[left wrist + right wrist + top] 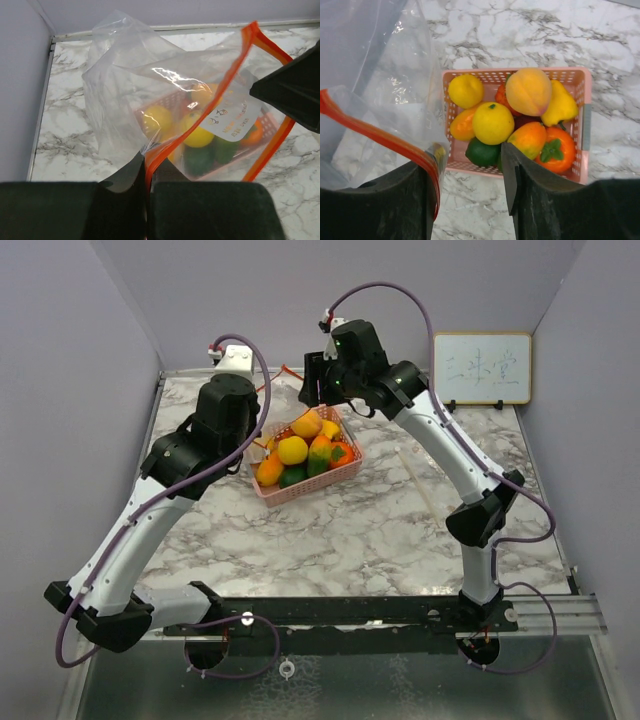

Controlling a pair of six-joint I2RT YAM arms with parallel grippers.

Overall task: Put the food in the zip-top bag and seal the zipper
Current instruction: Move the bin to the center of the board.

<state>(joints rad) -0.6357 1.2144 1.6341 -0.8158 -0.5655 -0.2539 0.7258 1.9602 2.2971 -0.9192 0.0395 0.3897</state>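
Pinching the zipper (167,148) near its lower end, the left gripper (148,167) is clamping its jaws almost together on the orange-red strip, with only plastic between them. The zip-top bag (130,75) is being held up above the marble table (62,130). It is crinkled and see-through, its white label (231,117) is facing the left wrist camera, and its mouth strip is running up and to the right.

The food (492,122) is sitting outside the bag, all piled in the pink basket (490,76) on the table mid-scene. Yellow, orange, green and red pieces are touching each other and showing through the film in the left wrist view.

The right gripper (471,147) is hovering over the basket with its jaws standing well apart. The zipper is lying against the inner face of one finger (385,200) only, not clamped. A whiteboard (481,368) is leaning on the back wall at far right.
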